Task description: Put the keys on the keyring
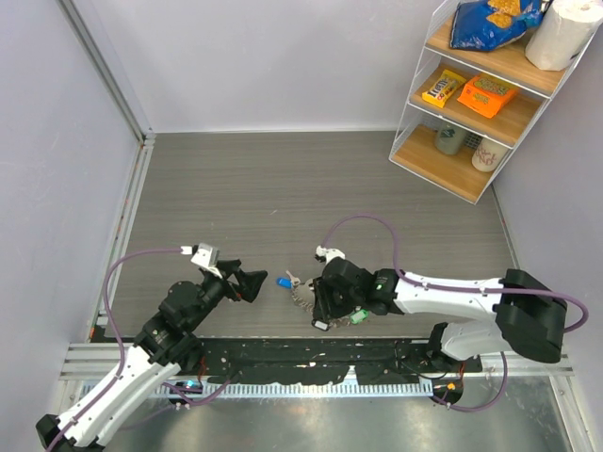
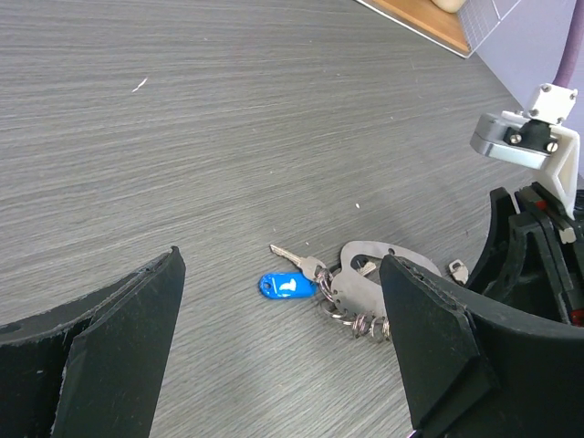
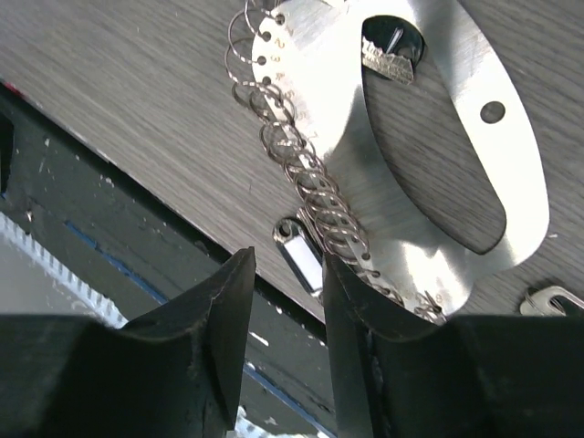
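Note:
The keyring is a pale grey oval metal plate lying flat on the table, with a row of small wire rings along one edge. My right gripper hangs just above its near end, jaws a little open with nothing between them; a small black tag with a white label lies just beyond the gap. One key shows through the plate's opening. In the left wrist view a silver key and a blue tag lie by the keyring. My left gripper stands wide open, short of them. A green-headed key lies beside the right gripper.
The table's near edge and the black rail lie directly below the right fingers. Another small key lies at the plate's end. A wooden shelf with snacks and a paper roll stands at the back right. Purple cables loop over the table.

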Motion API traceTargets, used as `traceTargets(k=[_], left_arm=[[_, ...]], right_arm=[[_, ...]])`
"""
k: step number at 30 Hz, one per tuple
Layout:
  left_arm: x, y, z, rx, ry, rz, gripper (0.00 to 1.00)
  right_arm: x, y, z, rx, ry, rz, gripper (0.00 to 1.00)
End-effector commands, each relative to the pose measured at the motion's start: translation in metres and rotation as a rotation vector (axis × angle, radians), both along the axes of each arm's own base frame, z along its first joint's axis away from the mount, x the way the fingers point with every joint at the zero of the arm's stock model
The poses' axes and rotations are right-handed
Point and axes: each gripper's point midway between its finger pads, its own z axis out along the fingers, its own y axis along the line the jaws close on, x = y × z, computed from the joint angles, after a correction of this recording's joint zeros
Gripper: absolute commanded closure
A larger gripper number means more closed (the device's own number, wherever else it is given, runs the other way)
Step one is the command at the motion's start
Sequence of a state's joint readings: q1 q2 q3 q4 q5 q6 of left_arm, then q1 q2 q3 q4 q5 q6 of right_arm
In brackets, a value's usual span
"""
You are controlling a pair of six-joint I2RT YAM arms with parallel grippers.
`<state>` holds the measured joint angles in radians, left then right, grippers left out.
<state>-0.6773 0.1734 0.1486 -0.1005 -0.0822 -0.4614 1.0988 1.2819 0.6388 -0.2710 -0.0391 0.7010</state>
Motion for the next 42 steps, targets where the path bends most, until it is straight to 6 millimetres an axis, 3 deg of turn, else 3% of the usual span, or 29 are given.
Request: traceTargets(k=[1, 7, 16, 23, 31, 42], left_arm=[[0.005, -0.002, 0.016, -0.073, -0.045, 0.012, 0.05], [0.005, -0.003, 0.013, -0.069, -0.032, 0.011, 0.05], [0.005, -0.004, 0.008, -0.062, -0.017, 0.010, 0.04], [0.007, -0.008, 0.006, -0.069, -0.014, 0.001, 0.04], [0.008, -0.008, 0.004, -0.065, -0.009, 0.006, 0.04], [0.007, -0.007, 0.008, -0.074, -0.021, 0.007, 0.04]], right_arm=[[0.023, 0.031, 0.020, 0.087, -0.041, -0.130, 0.57], [0.030, 0.035, 0.015, 0.052, -0.040, -0.207, 0.54], [0.012, 0.022, 0.015, 0.045, -0.008, -0.247, 0.51], [0.009, 0.008, 0.002, -0.003, 0.003, -0.312, 0.51], [0.009, 0.011, -0.010, -0.017, 0.027, -0.341, 0.52], [0.009, 0.000, -0.027, -0.077, 0.046, -0.414, 0.53]])
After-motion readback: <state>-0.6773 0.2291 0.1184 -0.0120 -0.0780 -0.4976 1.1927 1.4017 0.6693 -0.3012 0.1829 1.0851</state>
